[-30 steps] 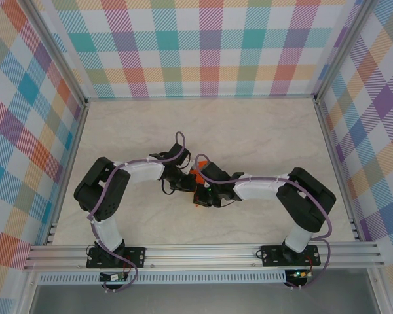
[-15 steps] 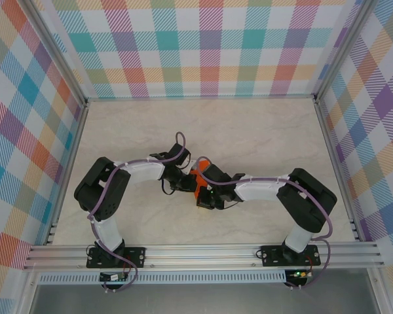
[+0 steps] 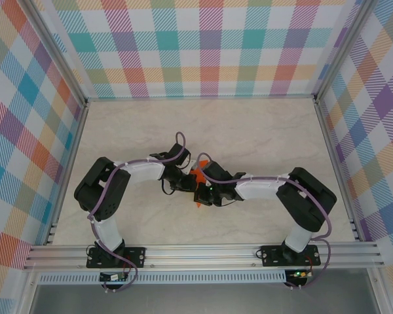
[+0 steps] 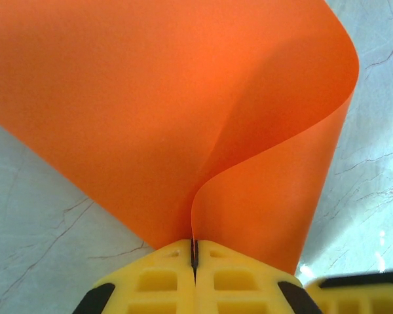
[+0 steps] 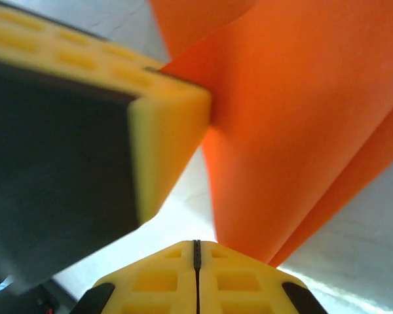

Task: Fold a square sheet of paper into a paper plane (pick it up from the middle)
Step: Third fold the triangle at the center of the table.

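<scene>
With left claw (image 4: 194, 252) pinched shut on orange paper (image 4: 150, 98) and right claw (image 5: 196, 252) closed beside it, grip unclear, press fold flat against table (image 4: 39, 196), edges aligned.

Black-jointed, white-linked arms (image 3: 141, 171) trail purple cables (image 3: 181, 137) and end in yellow, grid-pocketed end effector fingers (image 4: 157, 281).

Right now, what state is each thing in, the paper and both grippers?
paper plane: orange, curled in a soft bend, not pressed flat.
left gripper: shut on the paper plane.
right gripper: shut; the paper reaches its tips, grip unclear.
</scene>
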